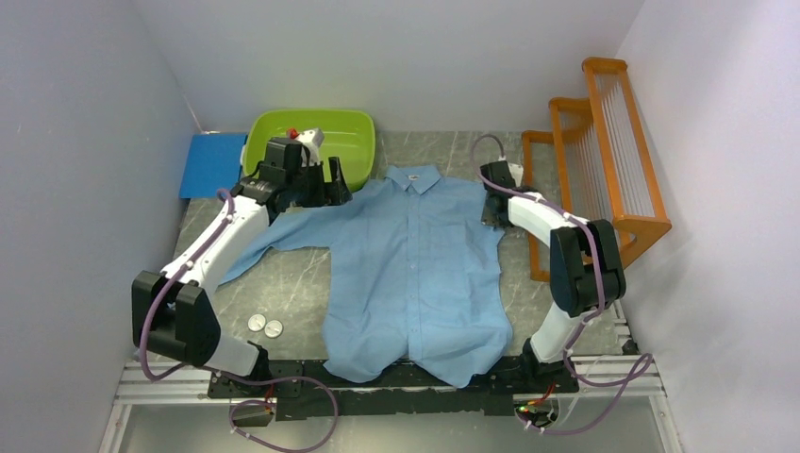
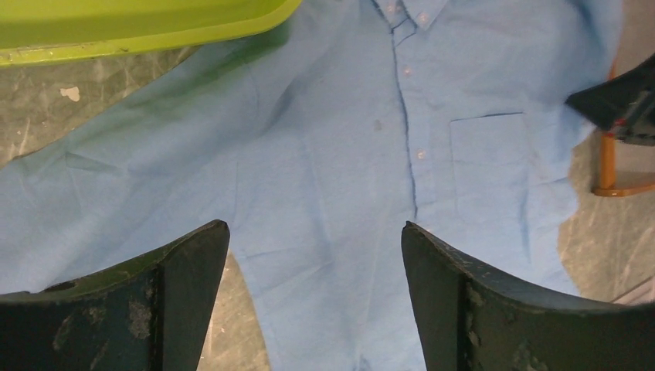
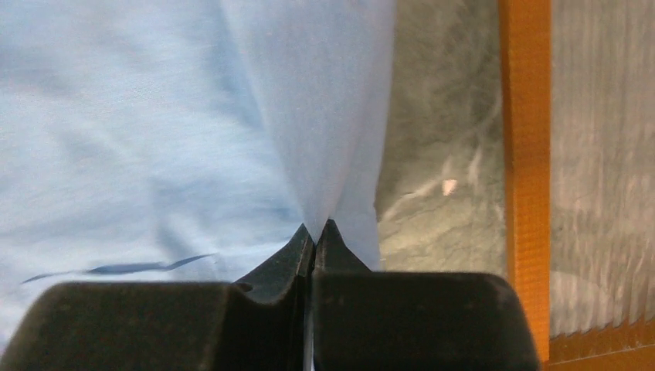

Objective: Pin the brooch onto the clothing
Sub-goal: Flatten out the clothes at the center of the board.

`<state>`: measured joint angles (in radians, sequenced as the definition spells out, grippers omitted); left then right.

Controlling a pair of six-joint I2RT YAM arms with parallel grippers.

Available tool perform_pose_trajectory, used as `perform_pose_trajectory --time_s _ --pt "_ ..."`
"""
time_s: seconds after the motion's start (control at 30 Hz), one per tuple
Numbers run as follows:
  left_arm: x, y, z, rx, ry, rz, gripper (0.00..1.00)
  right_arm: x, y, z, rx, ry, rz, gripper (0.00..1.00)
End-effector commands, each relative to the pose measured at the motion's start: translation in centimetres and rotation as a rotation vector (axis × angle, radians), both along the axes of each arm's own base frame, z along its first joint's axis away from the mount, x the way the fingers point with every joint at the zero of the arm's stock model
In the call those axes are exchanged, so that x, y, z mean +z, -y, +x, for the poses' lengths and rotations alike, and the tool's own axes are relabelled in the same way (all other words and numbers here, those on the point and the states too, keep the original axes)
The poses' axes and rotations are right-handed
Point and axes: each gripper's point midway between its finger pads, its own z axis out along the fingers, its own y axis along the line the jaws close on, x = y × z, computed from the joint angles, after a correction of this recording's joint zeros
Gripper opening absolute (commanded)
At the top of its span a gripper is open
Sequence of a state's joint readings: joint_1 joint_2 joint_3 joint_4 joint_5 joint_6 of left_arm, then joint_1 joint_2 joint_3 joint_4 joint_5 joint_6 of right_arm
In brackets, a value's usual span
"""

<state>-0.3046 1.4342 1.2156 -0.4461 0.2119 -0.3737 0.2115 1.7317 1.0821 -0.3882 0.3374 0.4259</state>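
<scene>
Though flat, shirt (image 1: 415, 274) in right gripper (image 3: 317, 229)

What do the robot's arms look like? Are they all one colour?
No. The left arm and right arm are white tubes with chunky black joints. Thin purple cables loop along them. The gripper fingers are black, wedge-shaped and scuffed.

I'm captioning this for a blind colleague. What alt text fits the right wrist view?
The right gripper is shut on a pinched fold of the light blue shirt, which fills the left half of the view. To the right are the grey marbled table and an orange rack.
</scene>
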Motion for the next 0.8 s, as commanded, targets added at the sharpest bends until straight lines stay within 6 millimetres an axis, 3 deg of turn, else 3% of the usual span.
perform_pose_trajectory --time_s 0.0,0.1,0.2,0.27,0.33,0.37,0.43,0.53,0.77 --pt "0.0 -0.4 1.0 -0.005 0.012 0.051 0.87 7.5 -4.4 2.2 0.12 0.156 -0.026 0.0" --pt "-0.5 -0.1 0.9 -0.012 -0.001 0.041 0.86 9.9 -10.1 2.0 0.276 0.189 0.033 0.0" --pt "-0.5 -0.7 1.0 0.011 0.002 0.067 0.86 11.8 -17.9 0.7 0.495 0.209 0.25 0.0" --pt "-0.1 -1.3 1.0 0.037 0.017 0.086 0.87 13.3 -23.6 -1.4 0.687 0.223 0.46 0.01" --pt "0.1 -1.8 1.0 0.055 0.038 0.095 0.87 15.0 -27.4 -3.5 0.855 0.234 0.654 0.12" --pt "0.1 -1.9 0.9 0.062 0.042 0.098 0.88 15.8 -28.4 -4.3 0.911 0.238 0.719 0.27" --pt "0.2 -2.1 0.9 0.066 0.047 0.104 0.88 16.4 -28.8 -5.0 0.952 0.24 0.752 0.53" --pt "0.0 -2.1 0.9 0.065 0.037 0.11 0.88 16.8 -27.2 -4.9 0.92 0.273 0.672 0.74" --pt "-0.2 -1.9 0.9 0.054 0.024 0.106 0.88 17.2 -19.9 -3.7 0.672 0.353 0.395 0.77"
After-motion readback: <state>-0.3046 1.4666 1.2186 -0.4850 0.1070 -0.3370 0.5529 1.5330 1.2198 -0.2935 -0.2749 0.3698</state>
